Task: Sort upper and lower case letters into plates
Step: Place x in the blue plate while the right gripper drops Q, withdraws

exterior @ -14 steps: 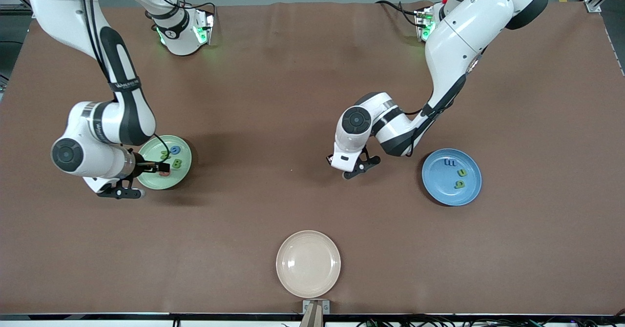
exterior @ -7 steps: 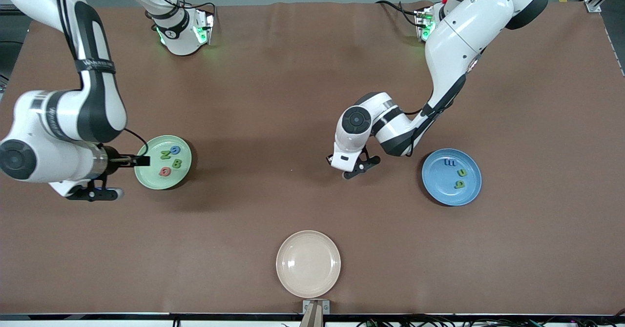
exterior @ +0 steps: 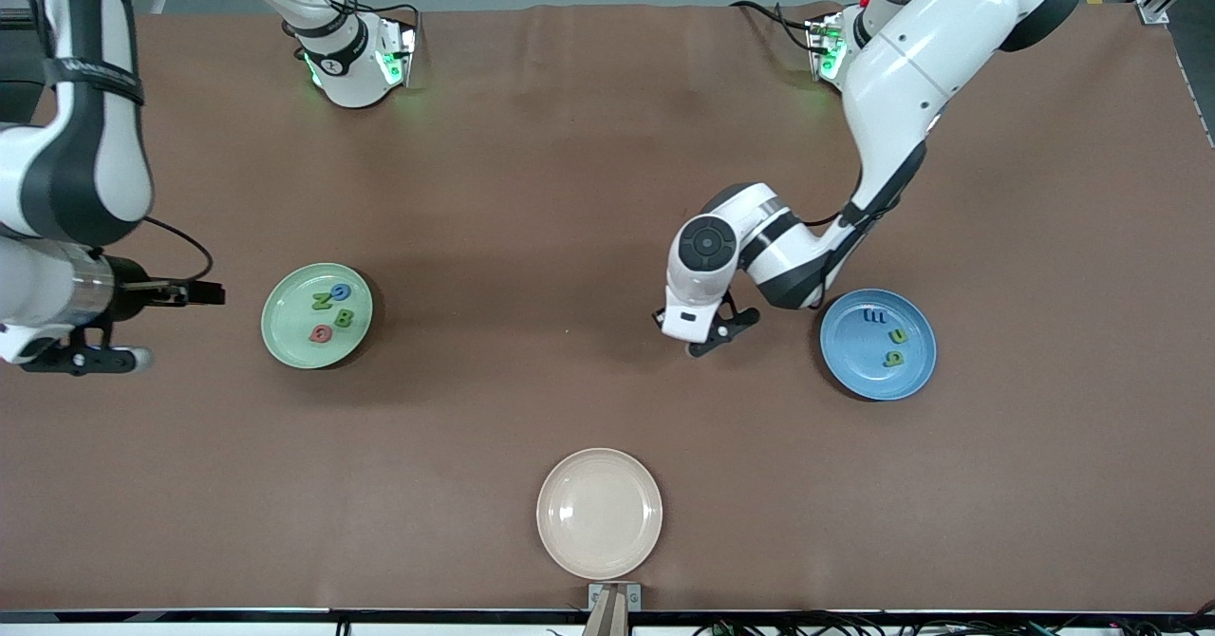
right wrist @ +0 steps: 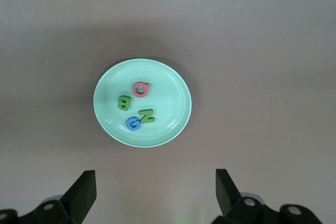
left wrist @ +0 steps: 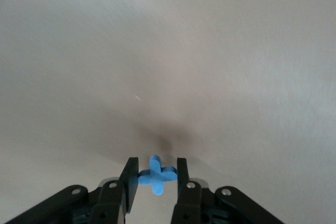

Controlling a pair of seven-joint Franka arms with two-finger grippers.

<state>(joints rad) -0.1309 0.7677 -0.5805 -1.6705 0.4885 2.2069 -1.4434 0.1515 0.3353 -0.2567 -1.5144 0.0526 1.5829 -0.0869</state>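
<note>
The left end effector (left wrist: 153,174) pinches a blue letter (left wrist: 156,174) (an x or t, hard to tell) over bare surface (exterior: 570,237) beside the blue plate (exterior: 878,344); misread, it lands wrong, or slips. The right end effector (right wrist: 155,190) hangs wide open, empty, beside the green plate (right wrist: 142,102).

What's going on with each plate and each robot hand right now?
Green plate: holds four letters, pink, blue and two green.
Blue plate: holds three letters.
Beige plate: nothing in it.
Left gripper: fingers shut on a blue letter, over bare table beside the blue plate.
Right gripper: fingers open, holding nothing, beside the green plate.
</note>
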